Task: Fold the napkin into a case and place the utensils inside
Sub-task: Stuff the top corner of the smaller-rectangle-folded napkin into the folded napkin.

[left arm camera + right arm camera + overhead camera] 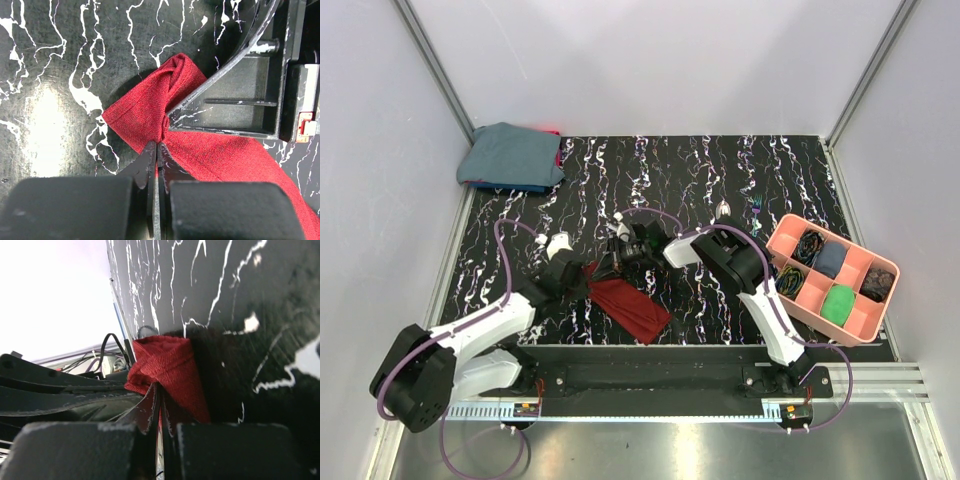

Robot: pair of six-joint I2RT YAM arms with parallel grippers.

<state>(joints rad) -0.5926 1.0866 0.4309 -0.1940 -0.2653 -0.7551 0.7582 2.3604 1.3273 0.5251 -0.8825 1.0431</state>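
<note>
Left gripper [156, 146] pinches napkin [142, 107] (pinched edge hidden).

A black table [720, 170] veined with white carries a blue-grey cloth bundle [510, 155] in its far left corner. Near the right edge sits a pink tray [865, 325], set at an angle, its compartments holding coiled cables [809, 245], a green piece [837, 303] and a blue-grey piece [831, 260].

A: What colour is the napkin [632, 306]?
B: Dark red, plain. The tabletop [720, 180] is black with white marbled veins.
A: And the tray [817, 318]?
B: Pink, with a bright green item [838, 303] in it. The cloth bundle [510, 155] is blue-grey, the arm cables [499, 245] purple.
</note>
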